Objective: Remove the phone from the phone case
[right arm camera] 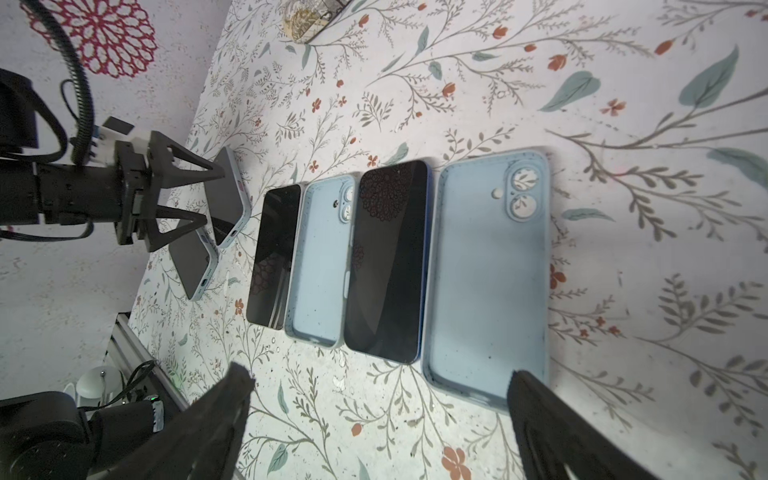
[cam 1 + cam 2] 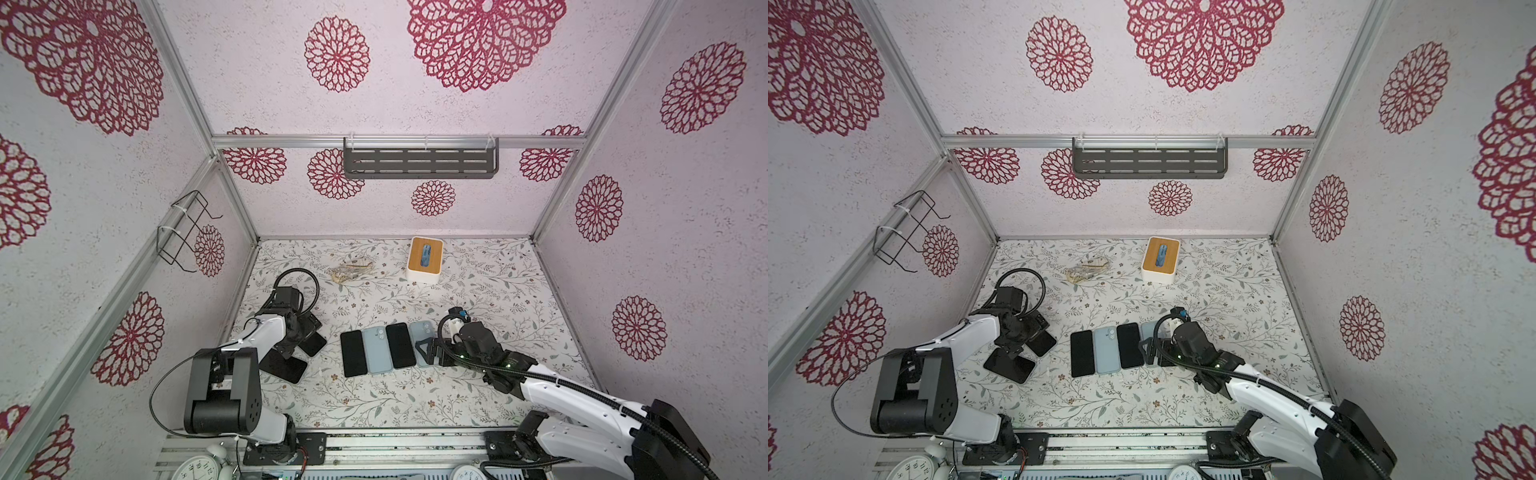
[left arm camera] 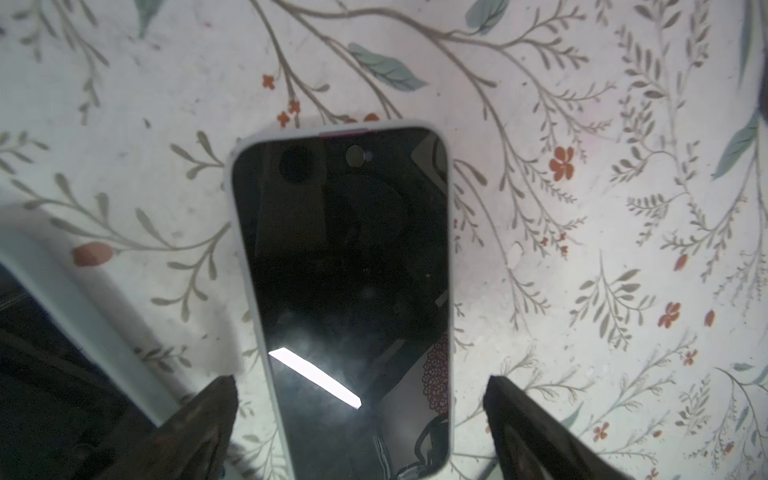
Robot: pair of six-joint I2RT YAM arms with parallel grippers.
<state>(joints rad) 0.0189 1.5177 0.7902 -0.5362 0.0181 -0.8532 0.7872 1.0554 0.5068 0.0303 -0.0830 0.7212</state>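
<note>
floral table, cased phone lying below wide-open, empty left jaws; right jaws likewise spread, empty, over blue phone case ending a row.

Robot lab test cell, aluminium frame around flower-patterned wall panels, floral-papered tabletop, left arm and right arm mounted on slotted rail at front edge.

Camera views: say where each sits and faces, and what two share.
Both top views: high above the arm bases, looking down on the table; left arm and right arm show.
Left wrist: on the left arm, facing down at a cased phone; open left pincer frames it.
Right wrist: on the right arm, facing along the phone row; open right pincer shows.
Shared: right wrist and top views show that row.
</note>
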